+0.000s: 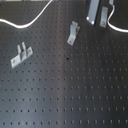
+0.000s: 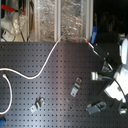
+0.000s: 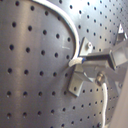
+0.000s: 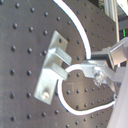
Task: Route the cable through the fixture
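1. The worktop point(image 1: 65, 95) is a black board covered in a regular grid of holes.
2. In both wrist views the end effector point(image 4: 95, 70) is narrowed onto the cable point(image 4: 75, 22). The white cord runs into the gap at its fingertips and is pinched there.
3. In the second wrist view the cable arcs in over the board and bends into a tight loop at the fingertips. It then trails away in a second curve.
4. The fixture point(image 4: 50, 70) is a slim light-grey metal strip that lies flat on the worktop, with a raised clip near its middle. It sits just beside the cable loop. The pictures do not show whether the cord touches it or passes through it.
5. In the first wrist view the fixture point(image 3: 76, 84) sits directly by the end effector point(image 3: 85, 60), and the cable point(image 3: 70, 27) sweeps down to the fingertips.
6. In the first exterior view the cable point(image 1: 30, 23) curves across the 10 to 11 o'clock area.
7. In the same view a two-pronged bracket point(image 1: 20, 55) stands at about 9 o'clock. A bent bracket point(image 1: 74, 32) stands near 12 o'clock, and both are well apart from the cord.
8. In the second exterior view the cable point(image 2: 42, 67) runs from 9 o'clock up towards 1 o'clock, where the arm works.
9. The clutter behind the board is too blurred to read.
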